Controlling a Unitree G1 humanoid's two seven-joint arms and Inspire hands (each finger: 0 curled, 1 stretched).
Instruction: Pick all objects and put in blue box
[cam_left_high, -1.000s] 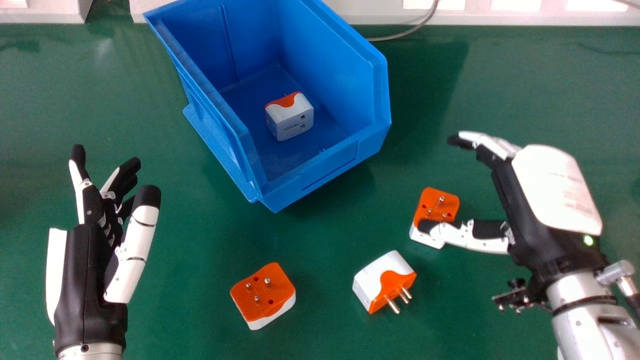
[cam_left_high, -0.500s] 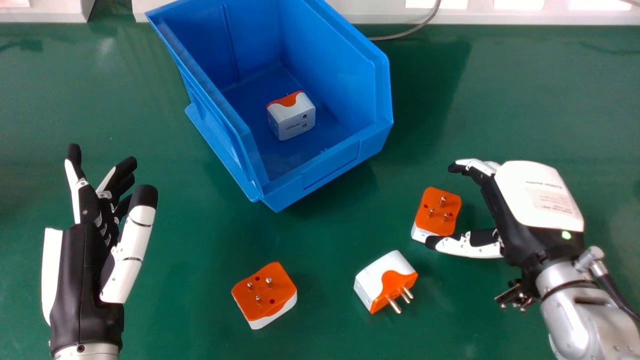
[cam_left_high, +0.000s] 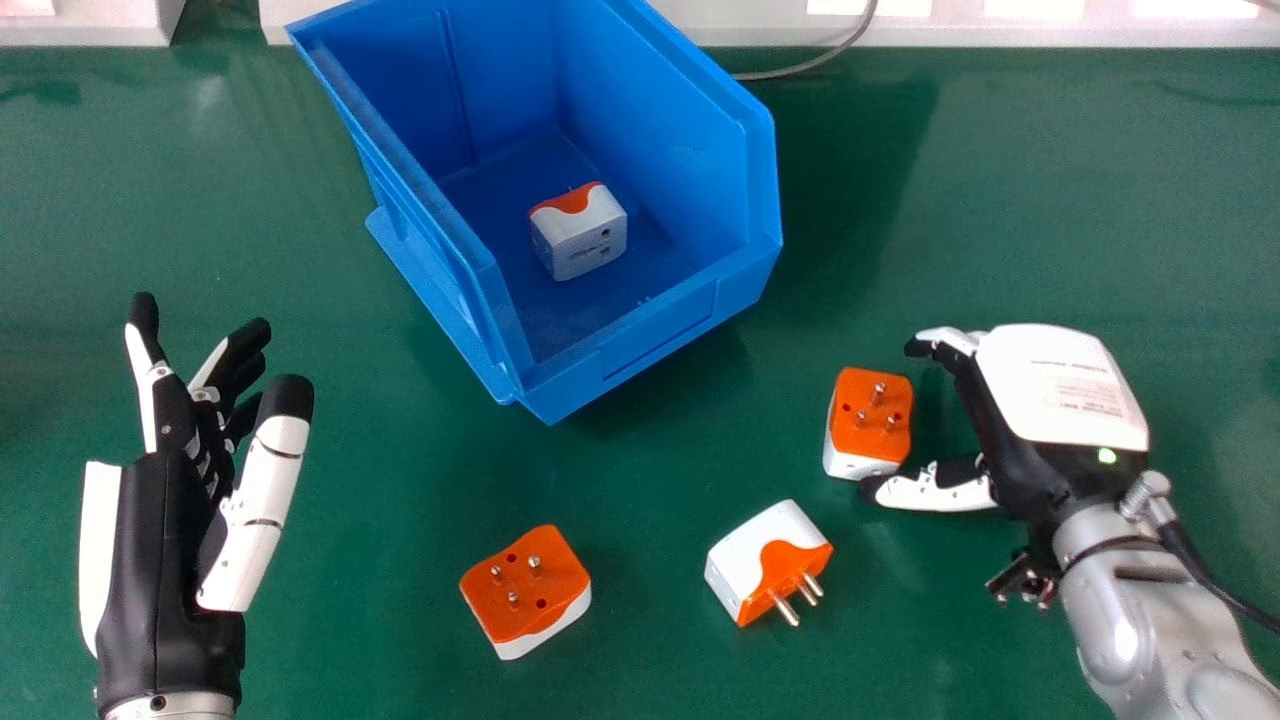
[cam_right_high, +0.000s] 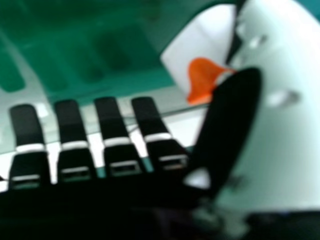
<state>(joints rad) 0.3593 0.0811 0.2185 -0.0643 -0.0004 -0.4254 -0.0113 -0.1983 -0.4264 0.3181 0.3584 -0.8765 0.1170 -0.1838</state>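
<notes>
- Green table: the work surface beneath the fingers of both hands.
- Blue box: beyond the right hand's thumb tip and to its left; looks like stiff plastic, with 1 plug adapter inside.
- Right hand: fingers apart from the thumb, gripping nothing.
- Left hand: at the head view's left, fingers extended and thumb apart.
- Nearest adapter: orange and white, pins up, just in front of the opening between the right fingertips and thumb. Whether the thumb touches it, I cannot tell. Probably light and rigid, a little slippery on its smooth shell; best held by 2 opposite side walls, the thumb facing the fingers.
- Tilted adapter: left of the right thumb tip and nearer the robot. It may roll if pushed, so a grasp across the white body seems safest.
- Third adapter: between the hands, right of the left thumb, pins up.
- Metal pins: 3 on the nearest adapter; poor holding points, likely to snag or bend.
</notes>
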